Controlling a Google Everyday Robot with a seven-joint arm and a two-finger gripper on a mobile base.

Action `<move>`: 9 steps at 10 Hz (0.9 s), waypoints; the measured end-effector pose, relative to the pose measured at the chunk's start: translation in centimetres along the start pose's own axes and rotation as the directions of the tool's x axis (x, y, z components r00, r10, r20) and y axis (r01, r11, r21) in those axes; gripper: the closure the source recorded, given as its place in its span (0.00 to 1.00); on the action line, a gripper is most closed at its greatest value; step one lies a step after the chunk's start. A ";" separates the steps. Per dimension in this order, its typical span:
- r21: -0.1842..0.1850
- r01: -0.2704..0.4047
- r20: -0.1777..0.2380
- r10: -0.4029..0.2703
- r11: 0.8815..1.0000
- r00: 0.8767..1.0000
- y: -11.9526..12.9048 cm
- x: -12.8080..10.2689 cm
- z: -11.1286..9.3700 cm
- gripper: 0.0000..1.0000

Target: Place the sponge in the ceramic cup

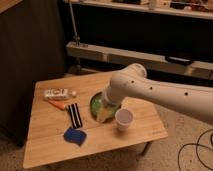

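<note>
Hanging low over the green bowl (pixel 95 102), the tool (pixel 105 115) sits just left of the ceramic cup (pixel 124 119); whether it is open or closed cannot be told. Sponge (pixel 74 135) lies flat on the worktop (pixel 45 145) near the front edge, apart from the tool, just in front of a black-and-white striped strip (pixel 75 115). Cup upright, beside the bowl's right-front rim.

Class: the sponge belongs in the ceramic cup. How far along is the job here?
Done: nothing; the sponge lies on the table, apart from the ceramic cup. In hand: the gripper hangs at the green bowl, between them. Left: grasp, carry, drop in.
</note>
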 end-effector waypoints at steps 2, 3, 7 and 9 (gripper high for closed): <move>-0.043 -0.004 -0.028 0.003 0.999 1.000 0.6 -1.2 3.4 0.20; -0.060 -0.005 -0.026 0.004 0.998 1.000 0.9 -1.7 4.2 0.20; -0.168 -0.003 -0.020 0.000 0.986 1.000 4.8 -3.5 6.5 0.20; -0.217 -0.003 -0.026 -0.002 0.976 1.000 7.5 -4.1 8.2 0.20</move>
